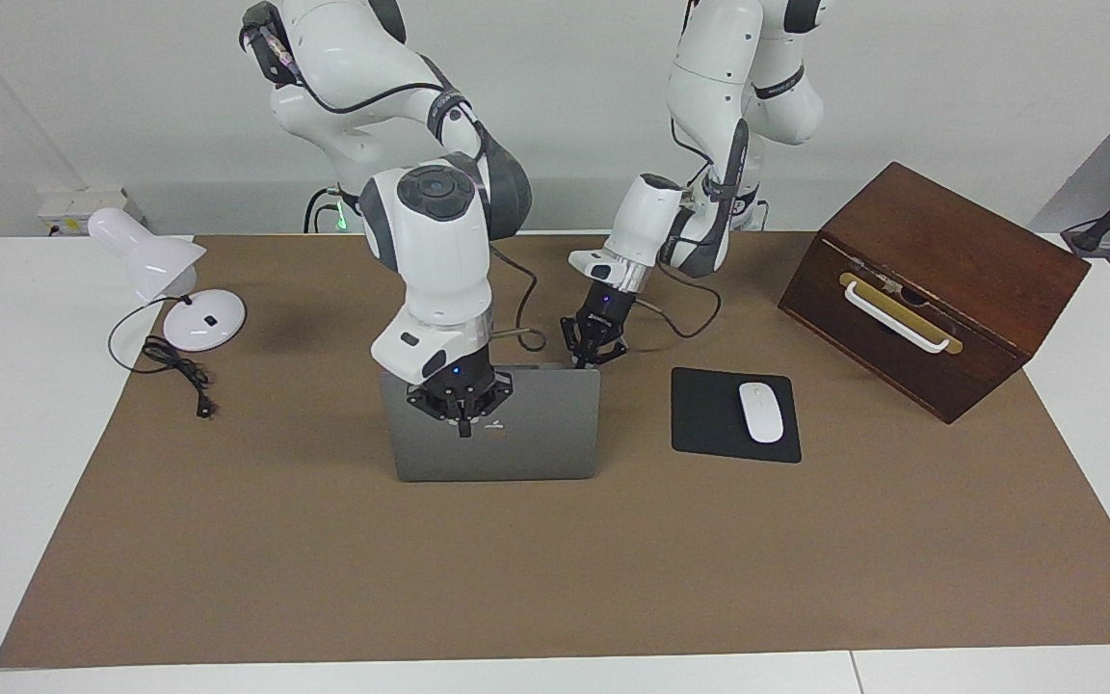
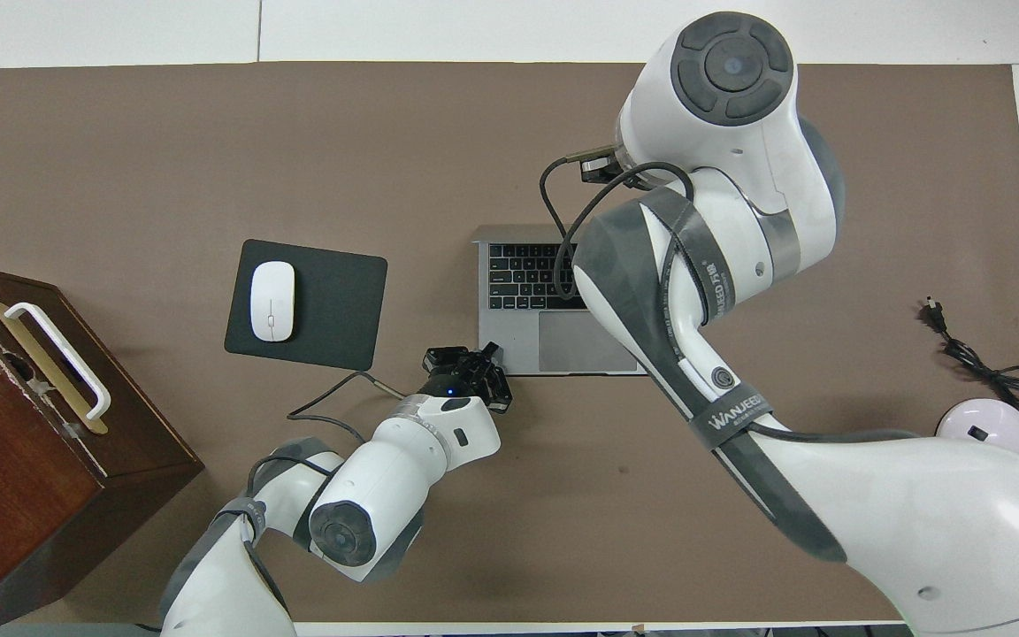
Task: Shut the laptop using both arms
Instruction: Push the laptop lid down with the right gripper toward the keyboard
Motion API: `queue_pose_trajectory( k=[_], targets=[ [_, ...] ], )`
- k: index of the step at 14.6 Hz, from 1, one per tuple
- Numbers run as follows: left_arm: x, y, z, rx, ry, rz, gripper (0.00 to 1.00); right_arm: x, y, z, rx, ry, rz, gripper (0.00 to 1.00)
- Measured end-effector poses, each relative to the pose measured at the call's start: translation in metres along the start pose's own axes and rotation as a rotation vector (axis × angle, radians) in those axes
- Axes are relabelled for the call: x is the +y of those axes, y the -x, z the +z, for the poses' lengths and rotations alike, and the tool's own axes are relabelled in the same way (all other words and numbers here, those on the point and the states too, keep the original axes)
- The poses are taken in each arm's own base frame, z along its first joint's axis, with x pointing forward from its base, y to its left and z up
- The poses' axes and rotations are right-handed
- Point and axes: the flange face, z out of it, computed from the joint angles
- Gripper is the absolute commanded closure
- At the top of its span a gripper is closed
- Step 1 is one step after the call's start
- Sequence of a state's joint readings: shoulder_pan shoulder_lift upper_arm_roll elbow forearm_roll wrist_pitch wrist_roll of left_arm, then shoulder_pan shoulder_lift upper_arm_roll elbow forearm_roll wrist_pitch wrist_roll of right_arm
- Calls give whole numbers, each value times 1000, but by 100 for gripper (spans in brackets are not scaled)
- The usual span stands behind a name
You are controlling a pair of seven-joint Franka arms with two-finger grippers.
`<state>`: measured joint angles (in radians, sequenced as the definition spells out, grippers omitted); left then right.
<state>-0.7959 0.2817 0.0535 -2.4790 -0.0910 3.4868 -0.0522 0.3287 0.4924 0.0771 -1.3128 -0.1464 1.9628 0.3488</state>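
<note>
The silver-grey laptop (image 1: pixel 536 434) stands open in the middle of the brown mat, its lid upright with the back turned away from the robots. Its keyboard (image 2: pixel 523 274) shows in the overhead view. My right gripper (image 1: pixel 463 424) reaches over the lid's top edge and rests on the lid's back beside the apple logo, its fingers together. In the overhead view it is hidden under its own arm. My left gripper (image 1: pixel 588 360) is low at the corner of the laptop's base (image 2: pixel 474 358) nearest the robots, toward the left arm's end of the table.
A black mousepad (image 1: pixel 704 419) with a white mouse (image 1: pixel 761 412) lies beside the laptop toward the left arm's end. A brown wooden box (image 1: pixel 931 280) with a white handle stands past it. A white lamp (image 1: pixel 160 265) and its cable (image 1: pixel 174 366) lie at the right arm's end.
</note>
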Motion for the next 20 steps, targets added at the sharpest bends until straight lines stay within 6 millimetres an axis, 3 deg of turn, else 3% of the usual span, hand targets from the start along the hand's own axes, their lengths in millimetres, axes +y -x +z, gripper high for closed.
queue_pose_trajectory(
  k=[4, 10, 16, 20],
  targets=[
    [-1, 0, 0, 2, -2, 10, 100, 0, 4, 6, -20, -5, 3, 100],
    [-1, 0, 0, 3, -2, 12, 100, 2, 36, 29, -128, -37, 25, 100],
    [-1, 0, 0, 4, -2, 13, 100, 16, 59, 33, -271, -80, 79, 100],
    [-1, 0, 0, 4, -2, 13, 100, 23, 75, 56, -286, -74, 80, 100]
  ],
)
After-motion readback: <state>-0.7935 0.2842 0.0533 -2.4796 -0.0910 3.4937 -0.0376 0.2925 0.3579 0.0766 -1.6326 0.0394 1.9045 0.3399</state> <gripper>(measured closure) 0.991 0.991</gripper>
